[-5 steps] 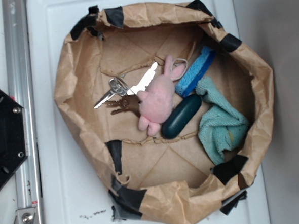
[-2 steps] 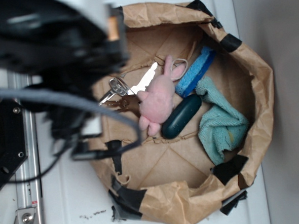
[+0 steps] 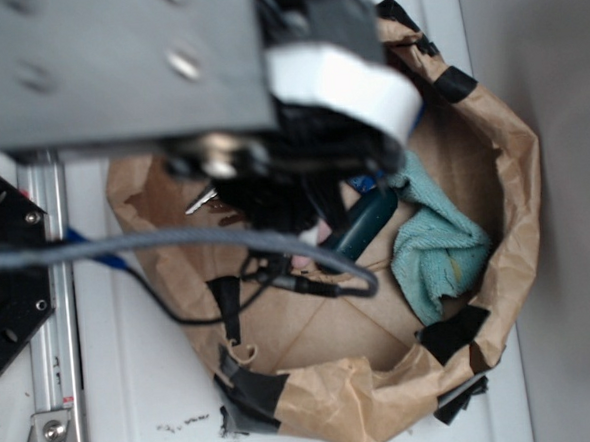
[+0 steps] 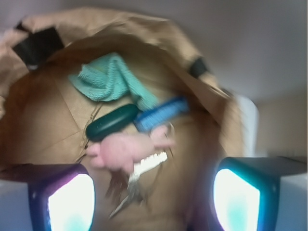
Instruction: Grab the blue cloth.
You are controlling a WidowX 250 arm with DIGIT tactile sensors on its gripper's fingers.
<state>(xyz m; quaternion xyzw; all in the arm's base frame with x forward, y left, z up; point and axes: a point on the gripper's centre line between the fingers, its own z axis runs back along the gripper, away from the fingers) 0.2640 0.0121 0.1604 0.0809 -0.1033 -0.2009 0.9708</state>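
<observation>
The blue cloth (image 3: pixel 437 247) is a crumpled teal towel lying inside the brown paper bag (image 3: pixel 517 167) against its right wall. In the wrist view the blue cloth (image 4: pixel 108 77) shows at the upper middle, far ahead of my gripper (image 4: pixel 151 202). The gripper's two fingers stand wide apart at the bottom corners with nothing between them. It hangs above the keys (image 4: pixel 139 178), well short of the cloth. In the exterior view the blurred arm (image 3: pixel 217 86) covers the bag's upper left part and hides the gripper.
A dark teal oval case (image 3: pixel 370 221) lies just left of the cloth. A pink plush bunny (image 4: pixel 127 150) and a blue wavy sponge (image 4: pixel 161 113) lie beside the case. Black tape patches the bag's rim. A metal rail (image 3: pixel 51 326) runs along the left.
The arm has swept in from the left and now hangs over the bag, hiding the keys, the bunny and most of the sponge in the exterior view. The cloth has not moved.
</observation>
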